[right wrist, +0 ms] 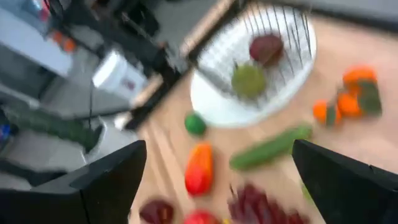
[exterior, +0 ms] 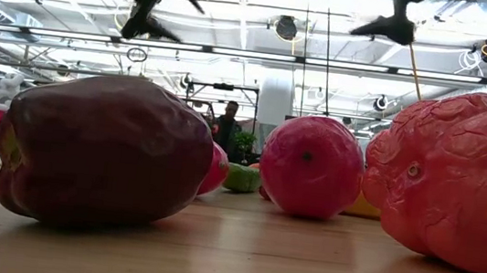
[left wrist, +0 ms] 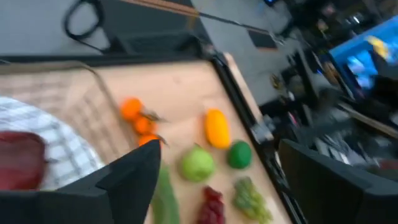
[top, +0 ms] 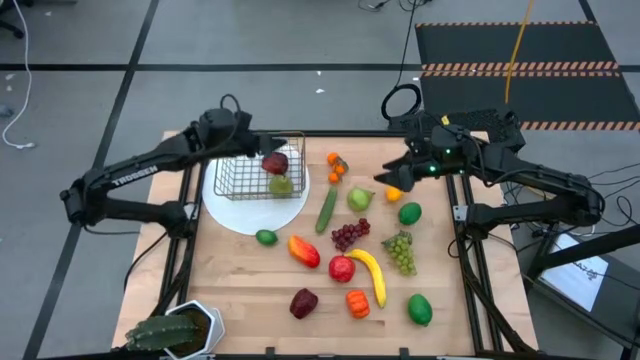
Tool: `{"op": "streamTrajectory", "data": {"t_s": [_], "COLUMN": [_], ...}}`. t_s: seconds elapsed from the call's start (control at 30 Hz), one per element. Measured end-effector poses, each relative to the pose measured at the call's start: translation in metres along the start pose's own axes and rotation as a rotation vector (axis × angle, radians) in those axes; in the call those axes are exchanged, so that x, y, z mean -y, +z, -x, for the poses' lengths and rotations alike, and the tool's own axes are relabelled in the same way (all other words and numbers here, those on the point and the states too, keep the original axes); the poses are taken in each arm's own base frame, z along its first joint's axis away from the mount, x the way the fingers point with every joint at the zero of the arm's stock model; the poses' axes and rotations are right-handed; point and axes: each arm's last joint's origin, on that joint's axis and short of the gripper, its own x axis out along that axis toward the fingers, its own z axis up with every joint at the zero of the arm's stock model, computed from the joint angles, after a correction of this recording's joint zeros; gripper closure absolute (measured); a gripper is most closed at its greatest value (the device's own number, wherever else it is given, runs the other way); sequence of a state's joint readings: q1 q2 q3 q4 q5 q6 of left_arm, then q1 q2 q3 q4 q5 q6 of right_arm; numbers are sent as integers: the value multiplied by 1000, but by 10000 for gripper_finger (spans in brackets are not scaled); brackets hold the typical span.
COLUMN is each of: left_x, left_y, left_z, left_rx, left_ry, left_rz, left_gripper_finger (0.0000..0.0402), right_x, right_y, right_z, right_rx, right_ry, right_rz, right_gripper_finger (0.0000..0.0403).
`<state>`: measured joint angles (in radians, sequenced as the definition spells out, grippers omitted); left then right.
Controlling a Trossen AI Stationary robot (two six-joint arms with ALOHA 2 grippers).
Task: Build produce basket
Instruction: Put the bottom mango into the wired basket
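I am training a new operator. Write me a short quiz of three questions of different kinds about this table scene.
1. True or false: the basket stands on the white plate.
2. Which fruits lie inside the basket?
A. a dark red apple and a green pear
B. the banana and the cucumber
C. nothing
3. Fill in: the right gripper, jaws open, hovers by the small ____ fruit.

Key
1. True.
2. A.
3. Orange. The left gripper is over the basket's far side.
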<state>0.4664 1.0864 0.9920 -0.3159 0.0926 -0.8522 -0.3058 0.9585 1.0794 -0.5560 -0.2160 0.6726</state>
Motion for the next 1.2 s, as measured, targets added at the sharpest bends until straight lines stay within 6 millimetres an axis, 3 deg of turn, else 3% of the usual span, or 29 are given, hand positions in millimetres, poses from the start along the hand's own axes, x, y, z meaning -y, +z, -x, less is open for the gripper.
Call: {"op": "streamTrajectory", "data": {"t_s": [0.43,0.63,0.73,0.87,1.2], "left_x": [63,82,106,132,156], "left_y": [-85,-119,-125,-126,-148], "left_z": [9,-4,-13,-25,-63], "left_rx": [-50,-142,-108,-129,-353], "left_ry": [-87,-189,-305,-268,-123], "left_rz": [-123,-165,-203,-307,-578], "left_gripper_finger": [196,219,220,220,206], "right_x": [10,12,12,12,13], "right_y": [-21,-28,-31,-34,-38], "right_z": [20,27,32,38,47], "right_rx": [-169,-229,-266,-277,-274], "right_ry": [-81,-73,-37,-28,-26], "right_rz": [139,156,137,147,142], "right_gripper_finger": [3,3,3,3,3]}}
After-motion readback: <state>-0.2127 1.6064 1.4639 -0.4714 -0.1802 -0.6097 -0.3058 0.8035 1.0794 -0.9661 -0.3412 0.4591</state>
